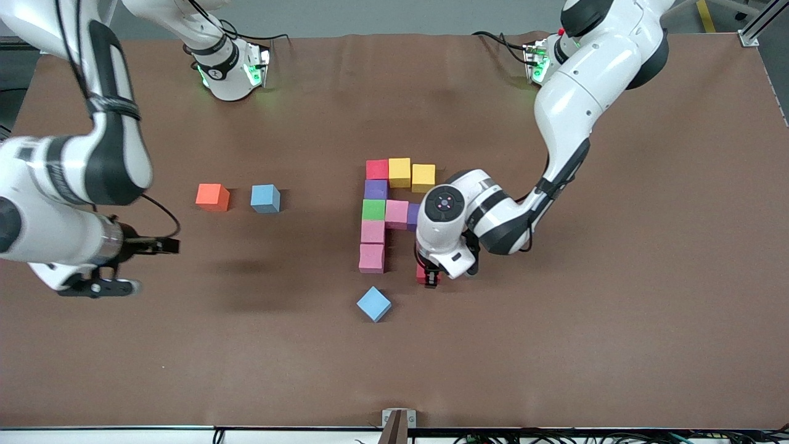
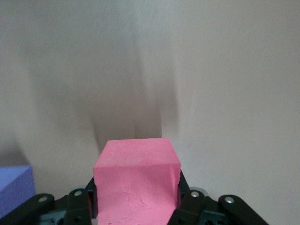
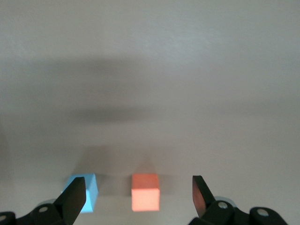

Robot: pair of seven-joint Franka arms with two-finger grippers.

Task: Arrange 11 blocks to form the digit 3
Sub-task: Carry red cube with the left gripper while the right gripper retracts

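A figure of touching cubes lies mid-table: red (image 1: 377, 169), two yellow (image 1: 399, 172) (image 1: 423, 177), purple (image 1: 375, 189), green (image 1: 373, 209), pink (image 1: 396, 214), a half-hidden purple (image 1: 413, 216), then two pink (image 1: 372, 232) (image 1: 372, 258). My left gripper (image 1: 428, 275) (image 2: 137, 201) is shut on a red block (image 1: 425, 274) (image 2: 137, 164), low over the table beside the nearest pink cube, about a cube's width apart. One light blue cube (image 1: 374, 303) lies nearer the camera, another (image 1: 265, 198) (image 3: 89, 192) toward the right arm's end. My right gripper (image 1: 153, 266) (image 3: 138, 187) is open, empty, up in the air.
An orange cube (image 1: 212, 197) (image 3: 145, 192) sits beside the light blue cube toward the right arm's end. A blue-violet cube corner (image 2: 14, 187) shows at the edge of the left wrist view. Brown tabletop (image 1: 555, 339) stretches around the figure.
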